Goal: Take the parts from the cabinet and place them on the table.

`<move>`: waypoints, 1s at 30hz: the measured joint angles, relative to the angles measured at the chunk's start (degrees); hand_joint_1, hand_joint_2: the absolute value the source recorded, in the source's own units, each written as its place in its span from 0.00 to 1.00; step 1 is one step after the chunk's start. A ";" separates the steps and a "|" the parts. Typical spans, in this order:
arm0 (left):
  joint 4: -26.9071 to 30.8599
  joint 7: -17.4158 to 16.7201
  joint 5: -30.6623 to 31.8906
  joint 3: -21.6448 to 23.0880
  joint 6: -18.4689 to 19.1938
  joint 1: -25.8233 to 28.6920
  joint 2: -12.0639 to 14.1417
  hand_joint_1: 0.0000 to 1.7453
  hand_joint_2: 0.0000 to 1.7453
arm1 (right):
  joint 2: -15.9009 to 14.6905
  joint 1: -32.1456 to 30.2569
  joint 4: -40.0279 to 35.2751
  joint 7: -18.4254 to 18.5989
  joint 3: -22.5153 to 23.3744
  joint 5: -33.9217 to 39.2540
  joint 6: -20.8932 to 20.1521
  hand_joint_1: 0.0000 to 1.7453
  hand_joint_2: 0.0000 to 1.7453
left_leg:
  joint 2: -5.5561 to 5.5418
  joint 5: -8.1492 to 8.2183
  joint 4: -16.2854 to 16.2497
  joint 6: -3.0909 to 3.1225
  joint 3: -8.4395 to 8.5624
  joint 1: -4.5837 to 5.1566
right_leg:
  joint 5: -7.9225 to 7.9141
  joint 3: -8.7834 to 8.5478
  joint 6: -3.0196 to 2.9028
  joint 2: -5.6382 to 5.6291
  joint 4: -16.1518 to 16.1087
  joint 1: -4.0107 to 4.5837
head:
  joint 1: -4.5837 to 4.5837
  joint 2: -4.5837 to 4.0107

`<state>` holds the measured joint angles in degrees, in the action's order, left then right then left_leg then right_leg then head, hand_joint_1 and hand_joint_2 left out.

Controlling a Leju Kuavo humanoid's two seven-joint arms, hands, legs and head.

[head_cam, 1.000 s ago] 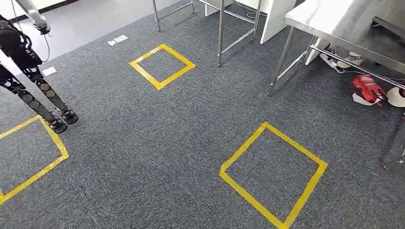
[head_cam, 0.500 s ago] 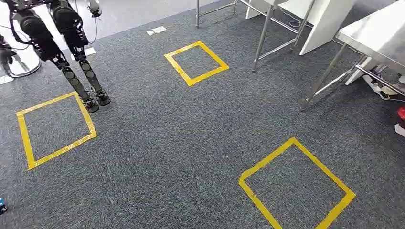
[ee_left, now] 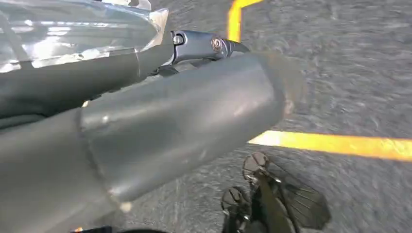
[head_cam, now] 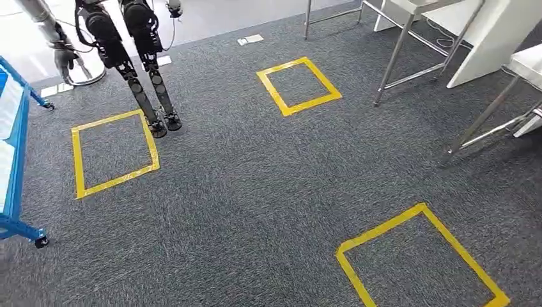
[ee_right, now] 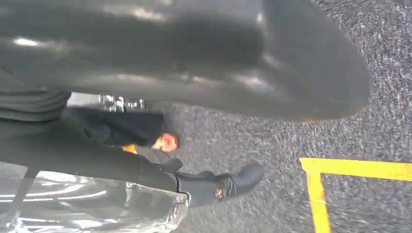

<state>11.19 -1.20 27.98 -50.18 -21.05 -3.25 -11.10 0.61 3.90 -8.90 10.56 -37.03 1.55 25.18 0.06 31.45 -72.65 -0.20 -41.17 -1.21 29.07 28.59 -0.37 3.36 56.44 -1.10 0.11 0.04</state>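
No part or cabinet shelf is plain in these frames. A blue wheeled rack (head_cam: 14, 160) stands at the left edge of the head view. In the left wrist view my left hand (ee_left: 145, 121) hangs over the carpet, its thick grey thumb across the picture and a dark finger (ee_left: 204, 44) stretched out beside crinkled clear plastic (ee_left: 73, 29). My right hand (ee_right: 170, 53) hangs the same way in the right wrist view, a dark finger (ee_right: 218, 187) lying along clear plastic (ee_right: 87, 204). I cannot tell whether either hand holds that plastic.
Another legged robot (head_cam: 137, 57) stands at the far left by a yellow taped square (head_cam: 115, 153). More taped squares (head_cam: 297, 86) (head_cam: 422, 256) mark the grey carpet. Steel table legs (head_cam: 396, 57) (head_cam: 486, 121) and a white panel (head_cam: 486, 38) stand at the far right.
The whole picture has slid to the right, so the camera has turned left. The blue rack has come into view at the left and the red item under the steel table has gone out at the right.
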 joint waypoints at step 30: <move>0.04 1.57 4.48 1.11 4.31 0.29 0.68 0.00 0.00 | -3.17 -1.62 0.81 4.74 -0.35 4.57 -1.00 0.00 0.00 | -0.18 1.60 -2.08 0.33 -0.41 0.34 | 0.29 0.21 -0.23 0.16 0.46 0.50 | -0.26 0.00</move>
<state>11.23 0.37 32.46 -49.07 -16.74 -2.96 -10.43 -2.56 2.29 -8.09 15.30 -37.38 6.12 24.17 -0.12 33.05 -74.73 0.14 -41.58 -0.87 29.36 28.80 -0.60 3.53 56.90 -0.59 -0.15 0.04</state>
